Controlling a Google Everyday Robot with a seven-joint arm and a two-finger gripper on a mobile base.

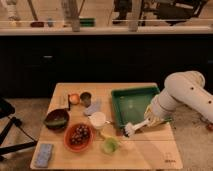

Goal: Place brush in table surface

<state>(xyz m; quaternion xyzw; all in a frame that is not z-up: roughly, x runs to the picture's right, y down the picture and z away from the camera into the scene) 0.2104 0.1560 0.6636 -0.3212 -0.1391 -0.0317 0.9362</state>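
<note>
While gripper [148,121] hangs at tray's [134,104] 5 o'clock corner, jaws apparently clamped on brush [136,126] handle, bristle head low over desk [140,150] just off tray's front rim. Risk: release too soon, brush rolls onto rim. White cup [97,120], green cup [110,145] at 9 o'clock crowd landing spot.

White pincer [150,120], cream brush [135,127], green tray [120,95], tan table surface [145,150].

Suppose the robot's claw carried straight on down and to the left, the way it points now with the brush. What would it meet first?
Probably the table surface. The claw angles the brush head over the green tray's front edge toward bare wood; the height above it is unclear.
</note>
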